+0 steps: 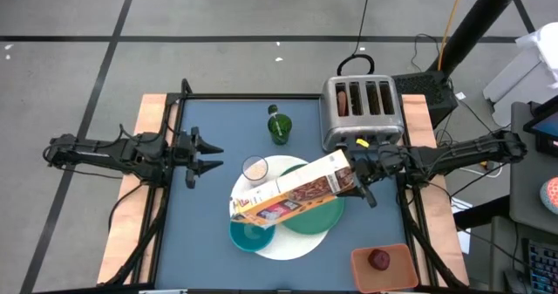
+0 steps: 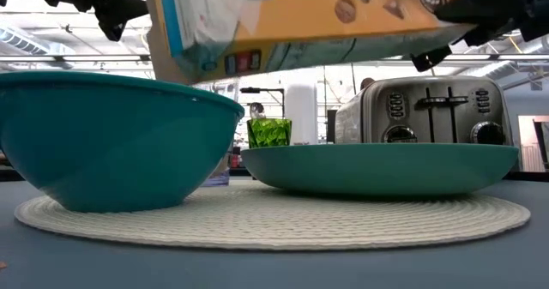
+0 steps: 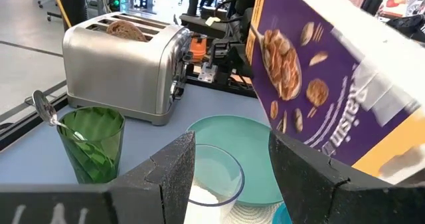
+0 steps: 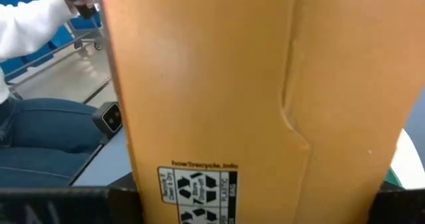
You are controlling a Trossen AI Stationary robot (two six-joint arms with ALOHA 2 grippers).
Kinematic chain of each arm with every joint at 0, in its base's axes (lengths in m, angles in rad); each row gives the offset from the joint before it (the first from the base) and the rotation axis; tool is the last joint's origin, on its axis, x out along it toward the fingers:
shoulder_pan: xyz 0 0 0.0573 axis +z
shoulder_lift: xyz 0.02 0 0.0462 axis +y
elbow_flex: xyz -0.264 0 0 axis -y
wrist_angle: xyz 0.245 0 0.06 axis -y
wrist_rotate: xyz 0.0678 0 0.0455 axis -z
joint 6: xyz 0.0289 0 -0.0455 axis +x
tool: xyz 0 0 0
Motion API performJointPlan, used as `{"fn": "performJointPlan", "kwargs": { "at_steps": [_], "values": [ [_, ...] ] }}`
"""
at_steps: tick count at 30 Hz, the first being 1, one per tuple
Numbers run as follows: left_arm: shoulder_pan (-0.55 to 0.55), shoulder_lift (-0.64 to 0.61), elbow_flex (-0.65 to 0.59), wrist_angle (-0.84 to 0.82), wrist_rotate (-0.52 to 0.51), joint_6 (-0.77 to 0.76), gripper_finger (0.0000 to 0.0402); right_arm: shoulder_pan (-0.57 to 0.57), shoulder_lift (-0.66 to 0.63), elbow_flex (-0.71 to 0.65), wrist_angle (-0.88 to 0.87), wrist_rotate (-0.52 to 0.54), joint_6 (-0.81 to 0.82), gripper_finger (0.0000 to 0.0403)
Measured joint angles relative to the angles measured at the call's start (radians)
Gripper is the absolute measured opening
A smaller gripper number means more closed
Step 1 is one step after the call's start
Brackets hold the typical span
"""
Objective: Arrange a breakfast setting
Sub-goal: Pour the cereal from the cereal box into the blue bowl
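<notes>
1. The step in hand looks like pouring cereal: the right claw (image 1: 364,183) is clamped on the base end of a raisin cereal box (image 1: 292,189), holding it tipped over with its open top above the teal bowl (image 1: 248,235).
2. In the low view the box hangs clear above the bowl's rim, not touching it. No cereal can be seen falling, and the bowl's inside is only partly in view.
3. The rest of the setting sits on the white round placemat (image 1: 301,243): the green plate (image 1: 321,214) beside the bowl and under the box, and the small milk glass (image 1: 255,168) at the mat's far edge.
4. The green cup (image 1: 279,126), with a spoon (image 3: 44,109) standing in it, is off the mat on the blue surface (image 1: 205,233), near the silver toaster (image 1: 363,111), which has something brown in one slot.
5. A red fruit (image 1: 379,259) lies in the orange-brown tray (image 1: 362,275) at the near right corner.
6. The left claw (image 1: 203,154) waits at the left of the mat, fingers apart and holding nothing.
7. Next, I judge, the box needs more tilt with its mouth kept over the bowl, then righting and setting down clear of the dishes.
</notes>
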Motion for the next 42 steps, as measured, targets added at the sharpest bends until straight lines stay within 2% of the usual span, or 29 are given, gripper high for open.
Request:
{"fn": "performJointPlan", "kwargs": {
  "at_steps": [7,16,27,37,42],
  "values": [
    [0.000,0.000,0.000,0.000,0.000,0.000,0.0198,0.000,0.000,0.057,-0.011,-0.028,-0.011,0.0199],
    [0.000,0.000,0.000,-0.001,0.000,0.000,0.0198,0.000,0.000,0.148,-0.140,-0.028,-0.052,0.0199],
    [0.000,0.000,0.000,-0.001,0.000,0.000,0.0198,0.000,0.079,0.152,-0.203,-0.027,-0.055,0.0199],
    [0.000,0.000,0.000,-0.001,0.000,0.000,0.0198,0.000,0.106,0.152,-0.118,-0.028,-0.081,0.0199],
    [0.000,0.000,0.000,-0.001,0.000,0.006,0.0198,0.000,0.127,0.149,-0.166,-0.026,-0.089,0.0199]
  ]
}}
